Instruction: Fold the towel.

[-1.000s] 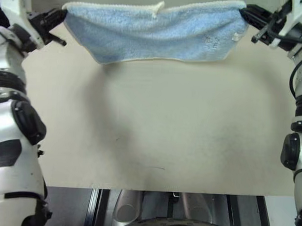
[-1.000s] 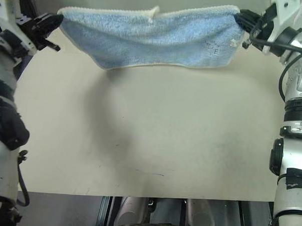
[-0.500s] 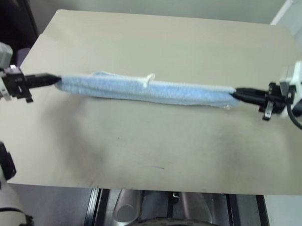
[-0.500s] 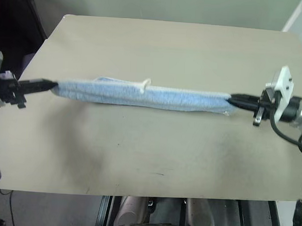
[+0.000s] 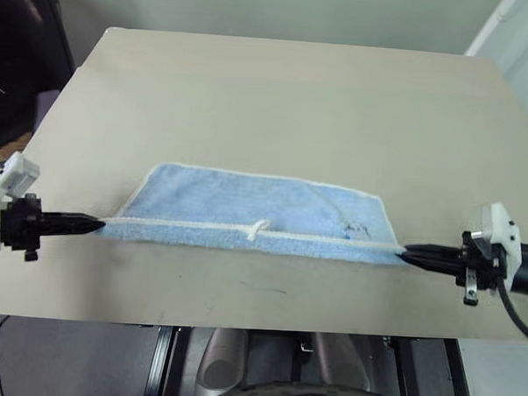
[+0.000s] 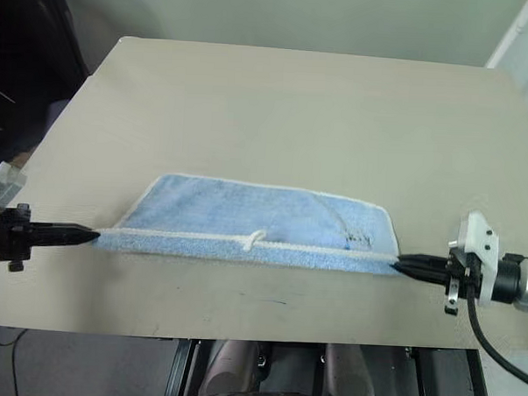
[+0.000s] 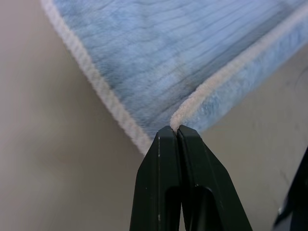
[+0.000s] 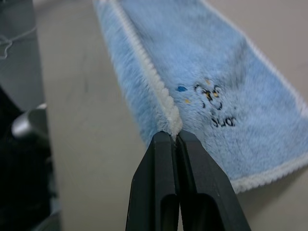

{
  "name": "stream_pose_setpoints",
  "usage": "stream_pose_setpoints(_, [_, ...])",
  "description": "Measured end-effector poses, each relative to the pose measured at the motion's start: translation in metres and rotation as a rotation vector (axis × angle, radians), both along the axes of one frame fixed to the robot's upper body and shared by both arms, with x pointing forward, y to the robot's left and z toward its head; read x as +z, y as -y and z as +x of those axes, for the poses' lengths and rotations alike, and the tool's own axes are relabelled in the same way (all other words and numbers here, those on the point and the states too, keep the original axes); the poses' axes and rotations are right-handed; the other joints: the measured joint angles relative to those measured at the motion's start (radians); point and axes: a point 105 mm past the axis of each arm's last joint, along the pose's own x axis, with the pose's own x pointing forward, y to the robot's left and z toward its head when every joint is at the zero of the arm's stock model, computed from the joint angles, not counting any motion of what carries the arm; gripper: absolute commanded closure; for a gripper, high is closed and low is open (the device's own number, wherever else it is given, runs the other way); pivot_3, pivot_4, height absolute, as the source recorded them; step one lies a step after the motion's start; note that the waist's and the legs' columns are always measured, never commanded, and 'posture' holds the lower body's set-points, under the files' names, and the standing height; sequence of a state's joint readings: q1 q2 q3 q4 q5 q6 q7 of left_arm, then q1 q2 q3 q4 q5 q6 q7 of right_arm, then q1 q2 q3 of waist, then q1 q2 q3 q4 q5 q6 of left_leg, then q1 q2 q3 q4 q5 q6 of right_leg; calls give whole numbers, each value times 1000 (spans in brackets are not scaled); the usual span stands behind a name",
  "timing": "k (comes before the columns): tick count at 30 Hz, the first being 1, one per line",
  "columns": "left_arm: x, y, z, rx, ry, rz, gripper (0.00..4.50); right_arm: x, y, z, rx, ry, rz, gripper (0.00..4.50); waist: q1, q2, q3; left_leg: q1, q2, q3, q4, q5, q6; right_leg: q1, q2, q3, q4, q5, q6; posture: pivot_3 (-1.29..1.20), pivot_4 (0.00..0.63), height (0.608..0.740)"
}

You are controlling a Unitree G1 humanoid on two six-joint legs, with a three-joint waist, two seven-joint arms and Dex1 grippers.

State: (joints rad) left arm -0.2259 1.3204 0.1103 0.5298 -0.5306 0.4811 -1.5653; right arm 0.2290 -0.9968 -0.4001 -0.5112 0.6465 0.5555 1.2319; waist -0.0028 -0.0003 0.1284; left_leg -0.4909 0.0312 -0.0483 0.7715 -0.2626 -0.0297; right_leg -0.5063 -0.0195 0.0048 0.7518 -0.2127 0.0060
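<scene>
A plain beige bench [image 5: 277, 93] carries the light blue towel [image 5: 246, 210], whose far part lies flat near the middle, white edging all around.

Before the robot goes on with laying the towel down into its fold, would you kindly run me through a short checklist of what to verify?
1. Left gripper shut on the towel corner: ok, white edging is pinched at its tips.
2. Right gripper shut on the opposite corner: ok.
3. Held edge stretched straight between the grippers: ok, no sag visible.
4. Far part of the towel lying flat on the table: ok, its far edge looks smooth.
5. Loop tag free, not trapped: ok, it sits on the held edge.
6. Held edge touching the table: no, it is held above it.
</scene>
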Motion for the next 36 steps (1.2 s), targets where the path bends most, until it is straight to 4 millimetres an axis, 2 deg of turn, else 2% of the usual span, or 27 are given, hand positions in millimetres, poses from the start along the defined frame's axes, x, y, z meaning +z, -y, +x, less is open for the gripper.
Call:
stream_pose_setpoints(3, [0,-6,-9,6,-31,29,4469,-3,-4,-12,43,-24,-15,4500,0,0,0,0,0,-1,-1,-2,-2,0,0,0,0,-2,-1,0,150,697])
stream_pose_setpoints(8, [1,-3,-7,-3,-22,18,4469,3,-3,-4,31,21,-16,4500,0,-1,-1,-1,0,-1,0,-2,-1,0,0,0,-1,-2,-1,0,150,697])
stream_pose_setpoints(12, [12,5,11,-4,62,-50,4469,4,2,18,-26,73,-28,4500,3,-2,-1,-1,0,-2,-1,-2,-1,0,0,0,-1,-2,-2,0,150,697])
stream_pose_setpoints(13, [13,8,14,-6,73,-65,4469,4,4,23,-47,85,-29,4500,3,-2,-1,-1,0,-2,-1,-2,-1,0,0,0,-1,2,-7,0,150,697])
stream_pose_setpoints(16, [16,11,21,-7,94,-79,4469,4,8,35,-92,104,-9,4500,3,-2,-1,-1,0,-2,-2,-2,0,-1,0,0,-1,2,-9,0,150,697])
stream_pose_setpoints(19, [19,15,41,13,172,-111,4469,4,11,50,-138,135,7,4500,5,-2,-1,0,0,-2,-2,3,7,0,0,0,-1,3,-10,0,150,697])
stream_pose_setpoints(22, [14,15,50,24,182,-106,4469,-3,11,57,-152,131,11,4500,5,-2,-1,0,0,-2,-2,6,12,0,0,0,-1,2,-11,0,150,697])
stream_pose_setpoints(29, [-14,27,78,32,180,-95,4469,-14,7,75,-183,136,25,4500,7,-2,-1,0,0,-1,-2,7,15,1,0,0,-1,2,-10,0,150,697])
stream_pose_setpoints(32, [-16,34,95,49,224,-82,4469,-18,3,80,-180,137,32,4500,9,-2,-1,0,0,-1,-2,7,15,1,0,0,-2,3,-9,0,150,697])
stream_pose_setpoints(36, [-18,39,108,64,260,-60,4469,-21,7,86,-205,143,25,4500,9,-2,-1,0,0,0,-2,8,15,2,0,0,-2,3,-8,0,150,697])
